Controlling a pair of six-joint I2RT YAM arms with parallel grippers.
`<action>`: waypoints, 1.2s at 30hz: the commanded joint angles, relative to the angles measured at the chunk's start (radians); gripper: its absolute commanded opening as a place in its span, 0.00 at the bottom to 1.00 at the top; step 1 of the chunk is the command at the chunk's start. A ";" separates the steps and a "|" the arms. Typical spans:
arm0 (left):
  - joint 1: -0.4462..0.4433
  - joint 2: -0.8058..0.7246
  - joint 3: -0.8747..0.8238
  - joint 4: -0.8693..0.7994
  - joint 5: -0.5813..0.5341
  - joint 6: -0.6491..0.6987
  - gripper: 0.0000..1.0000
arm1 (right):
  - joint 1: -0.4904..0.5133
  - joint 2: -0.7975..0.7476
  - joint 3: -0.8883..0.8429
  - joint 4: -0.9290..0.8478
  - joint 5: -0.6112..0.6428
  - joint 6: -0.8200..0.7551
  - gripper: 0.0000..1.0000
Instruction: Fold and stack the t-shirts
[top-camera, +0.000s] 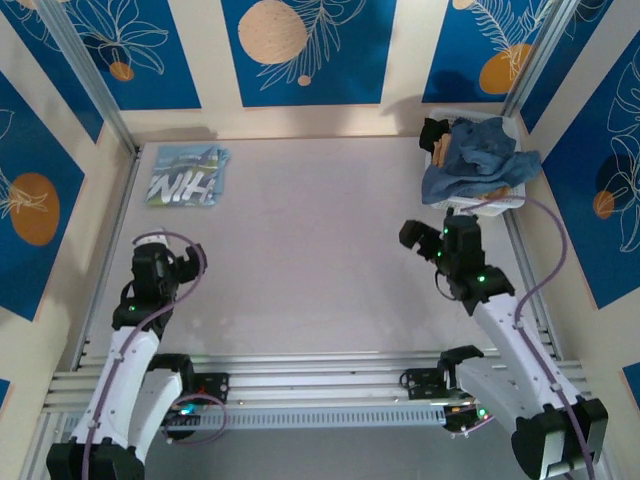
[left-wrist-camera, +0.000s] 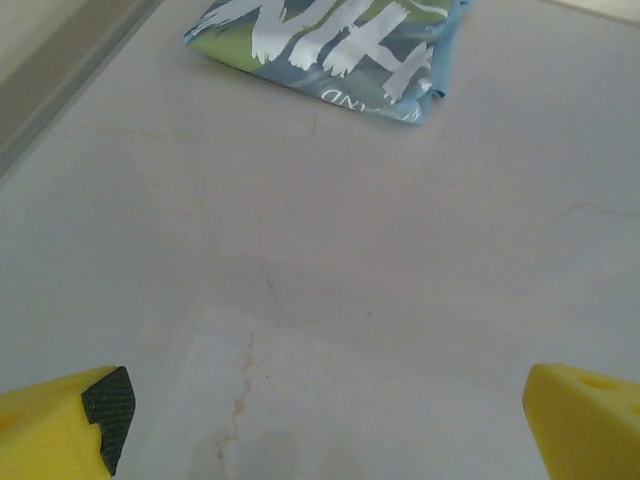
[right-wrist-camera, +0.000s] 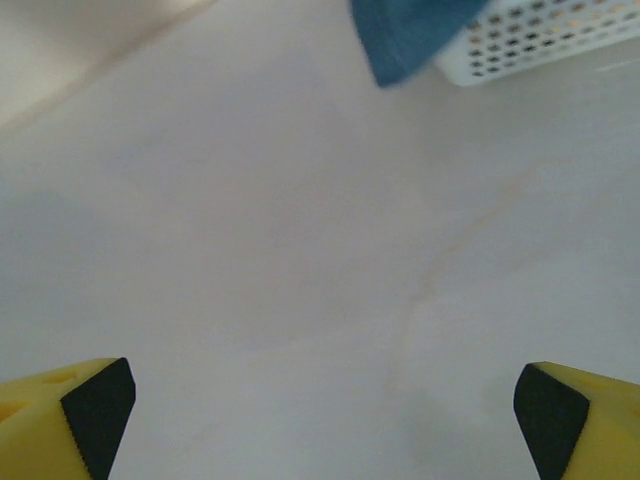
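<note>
T-shirts lie well ahead of both pairs of spread, empty fingers (left-wrist-camera: 60, 425): the folded lettered t-shirt (left-wrist-camera: 330, 50) beyond the left gripper (left-wrist-camera: 320, 420), the dusty-blue t-shirt (top-camera: 478, 160) draped over the white perforated basket (right-wrist-camera: 540, 45) beyond the right gripper (right-wrist-camera: 320, 410). A snagged pull could drag the basket along — how many garments it holds stays hidden.

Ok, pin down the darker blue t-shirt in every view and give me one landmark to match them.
Top external: darker blue t-shirt heaped in the white basket, far right corner.
Right wrist: its hanging corner at top centre, beside the basket.
Left wrist: camera faces the folded pale t-shirt instead.
Shared landmark: the basket.
</note>
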 joint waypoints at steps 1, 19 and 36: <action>-0.010 0.053 -0.071 0.252 -0.031 0.105 1.00 | -0.025 0.000 -0.116 0.327 0.112 -0.190 0.99; 0.003 0.727 -0.028 0.965 0.035 0.188 1.00 | -0.185 0.507 -0.168 0.993 -0.088 -0.351 0.99; -0.051 0.854 -0.038 1.101 0.061 0.267 1.00 | -0.186 0.678 -0.172 1.161 -0.080 -0.355 0.99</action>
